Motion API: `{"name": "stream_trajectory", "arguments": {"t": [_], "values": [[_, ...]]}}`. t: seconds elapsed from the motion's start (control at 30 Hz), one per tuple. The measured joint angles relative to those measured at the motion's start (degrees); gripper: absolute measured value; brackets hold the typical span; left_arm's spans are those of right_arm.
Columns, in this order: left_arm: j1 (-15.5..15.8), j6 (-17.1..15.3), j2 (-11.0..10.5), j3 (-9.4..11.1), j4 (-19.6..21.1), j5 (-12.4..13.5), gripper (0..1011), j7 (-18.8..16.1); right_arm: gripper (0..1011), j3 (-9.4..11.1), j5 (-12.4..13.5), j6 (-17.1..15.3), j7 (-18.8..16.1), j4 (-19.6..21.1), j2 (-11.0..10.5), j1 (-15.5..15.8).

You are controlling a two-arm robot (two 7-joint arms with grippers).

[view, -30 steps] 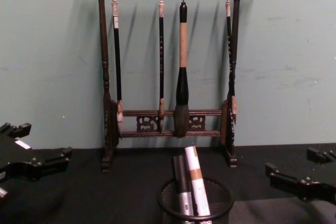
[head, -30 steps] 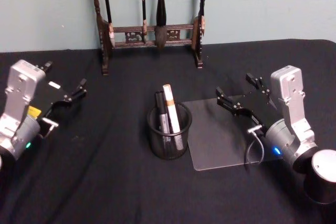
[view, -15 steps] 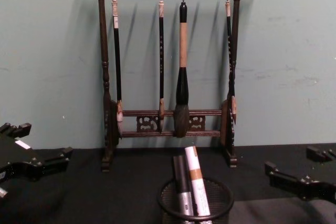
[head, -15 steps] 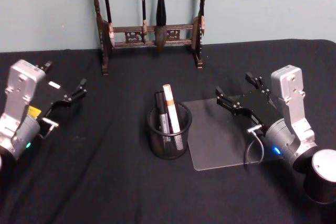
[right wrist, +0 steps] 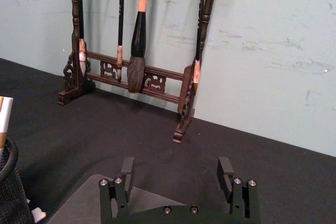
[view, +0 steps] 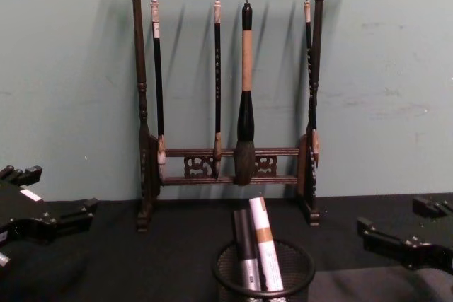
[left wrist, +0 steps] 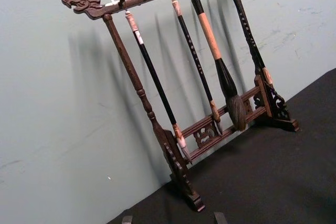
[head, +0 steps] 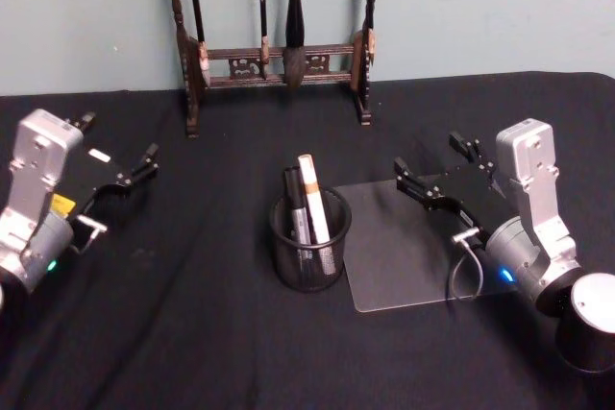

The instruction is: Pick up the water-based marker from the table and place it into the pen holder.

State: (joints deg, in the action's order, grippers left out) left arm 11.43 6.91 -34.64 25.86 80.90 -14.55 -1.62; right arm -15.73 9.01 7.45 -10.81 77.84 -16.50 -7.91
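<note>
- Change against the earlier frames: almost none. The right gripper (head: 440, 172) is sitting in the same spot in the head view as a second ago; the left gripper (head: 121, 156) is holding the same place.
- Left gripper: at the left edge of the head view, hovering over bare black cloth, jaws spread apart and gripping nothing.
- Right gripper: at the right of the head view, hanging over the far edge of the clear mat (head: 404, 252), jaws released and empty; the right wrist view is showing its two fingertips (right wrist: 127, 166) standing apart.
- Water-based marker (head: 313, 199): already standing in the pen holder (head: 309, 256), at the centre of the head view. Its long axis is running nearly upright, leaning slightly toward the upper left of the frame, white body with a tan band, top end well above the rim.
- A second, dark marker (head: 296, 204) is leaning just beside it on its left, inside the same cup.
- Open room: the surface (head: 173, 333) is offering wide bare cloth to the left of the pen holder and along the bottom of the frame; the clear mat is lying just beside the cup's right side.
- Edges: the brush rack (head: 274, 55) is standing at the top centre against the wall, well apart from the cup; the surface's far edge is meeting the wall there.
</note>
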Motion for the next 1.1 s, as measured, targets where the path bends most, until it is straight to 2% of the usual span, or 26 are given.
{"name": "stream_trajectory", "arguments": {"t": [1.1], "values": [[0.00, 0.00, 0.00, 0.00, 0.00, 0.00, 1001, 0.00, 1000, 0.00, 0.00, 0.00, 0.01, -0.01, 0.00, 0.00]]}}
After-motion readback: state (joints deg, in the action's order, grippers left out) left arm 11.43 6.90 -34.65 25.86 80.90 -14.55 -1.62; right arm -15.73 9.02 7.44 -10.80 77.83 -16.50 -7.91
